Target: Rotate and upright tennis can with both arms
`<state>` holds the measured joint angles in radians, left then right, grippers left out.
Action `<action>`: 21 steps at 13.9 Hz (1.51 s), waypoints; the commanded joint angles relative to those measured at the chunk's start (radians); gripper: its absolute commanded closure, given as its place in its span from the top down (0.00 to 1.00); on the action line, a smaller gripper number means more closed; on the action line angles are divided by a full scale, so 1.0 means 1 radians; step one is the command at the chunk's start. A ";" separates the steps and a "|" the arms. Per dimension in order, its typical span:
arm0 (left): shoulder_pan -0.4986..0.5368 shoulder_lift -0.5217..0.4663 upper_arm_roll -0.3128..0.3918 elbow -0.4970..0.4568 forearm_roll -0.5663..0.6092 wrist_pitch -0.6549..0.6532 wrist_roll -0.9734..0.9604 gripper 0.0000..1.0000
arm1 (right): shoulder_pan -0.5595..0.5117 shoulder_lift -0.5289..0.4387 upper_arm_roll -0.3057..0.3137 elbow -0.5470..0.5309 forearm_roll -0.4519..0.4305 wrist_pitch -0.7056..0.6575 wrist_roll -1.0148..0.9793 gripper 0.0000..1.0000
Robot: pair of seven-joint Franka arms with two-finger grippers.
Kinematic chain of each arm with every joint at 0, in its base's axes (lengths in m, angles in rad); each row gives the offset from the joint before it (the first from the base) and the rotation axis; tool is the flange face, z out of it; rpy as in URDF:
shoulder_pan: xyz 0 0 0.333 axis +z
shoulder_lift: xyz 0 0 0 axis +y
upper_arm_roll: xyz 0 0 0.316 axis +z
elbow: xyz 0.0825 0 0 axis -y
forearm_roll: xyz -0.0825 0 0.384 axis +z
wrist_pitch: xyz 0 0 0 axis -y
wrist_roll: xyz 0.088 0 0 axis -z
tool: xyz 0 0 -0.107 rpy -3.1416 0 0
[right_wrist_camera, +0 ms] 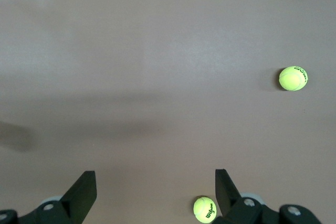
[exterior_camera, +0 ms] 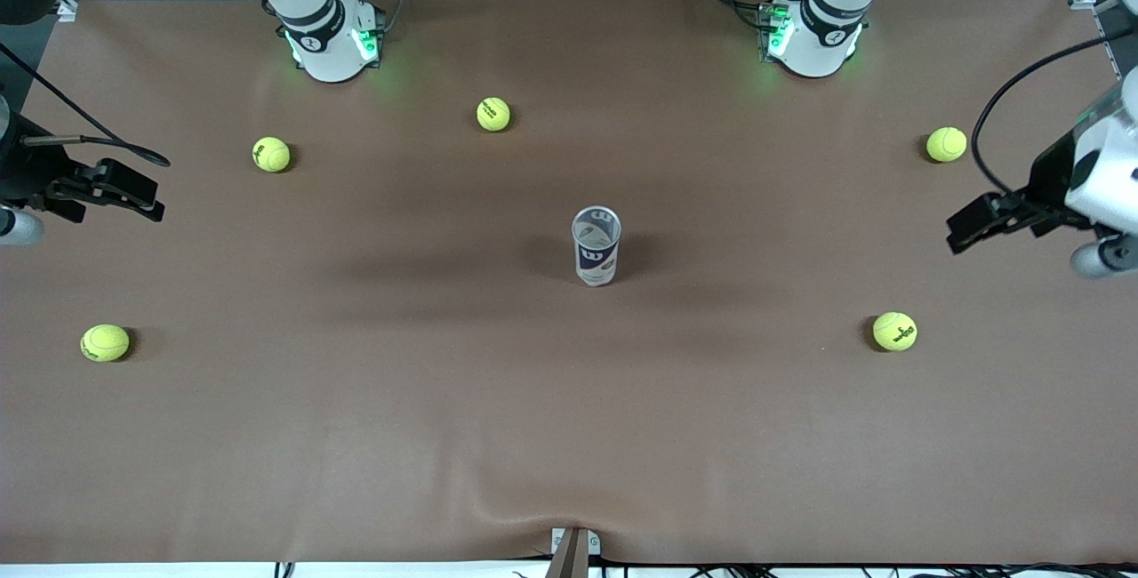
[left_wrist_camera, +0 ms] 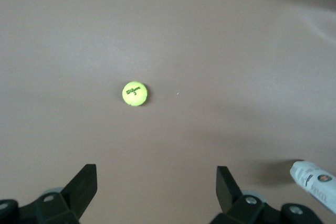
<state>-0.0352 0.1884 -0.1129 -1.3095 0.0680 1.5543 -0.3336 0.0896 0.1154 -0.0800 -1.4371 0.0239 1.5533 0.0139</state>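
We see the tennis can (exterior_camera: 597,246) upright at frame centre, midway btwn left tool (exterior_camera: 978,224) and right tool (exterior_camera: 133,196); both released, empty.

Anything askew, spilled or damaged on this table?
Nothing stands out. The can stands upright mid-table, open end up, with five balls scattered loose around it, none touching it. Both claws hang open at the table's ends.

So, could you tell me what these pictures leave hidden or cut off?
- Tennis can: only one end shows at the frame edge in the left wrist view; absent from the right wrist view.
- Left gripper, right gripper: both open; bodies cut off by the frame edges in all views.
- Ball lettering: too small to read in the front view.
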 commanded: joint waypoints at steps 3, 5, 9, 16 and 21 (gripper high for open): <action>0.023 -0.148 -0.021 -0.174 0.012 0.013 0.008 1.00 | 0.056 -0.008 0.005 -0.006 0.010 -0.009 0.018 1.00; 0.023 -0.213 -0.019 -0.246 0.006 0.027 0.007 1.00 | 0.148 0.012 0.005 -0.008 0.010 -0.010 0.015 1.00; 0.029 -0.287 -0.018 -0.366 0.006 0.101 0.018 1.00 | 0.300 0.062 0.005 -0.005 0.011 0.020 0.027 1.00; 0.051 -0.259 0.030 -0.329 -0.020 0.119 0.110 1.00 | 0.437 0.125 0.003 -0.011 0.051 0.094 0.149 1.00; 0.052 -0.256 0.032 -0.330 -0.048 0.090 0.198 1.00 | 0.143 0.020 -0.012 -0.017 0.064 -0.001 0.133 1.00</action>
<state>0.0100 -0.0636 -0.0806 -1.6412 0.0412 1.6684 -0.2027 0.3675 0.2074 -0.1024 -1.4394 0.0688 1.5921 0.1626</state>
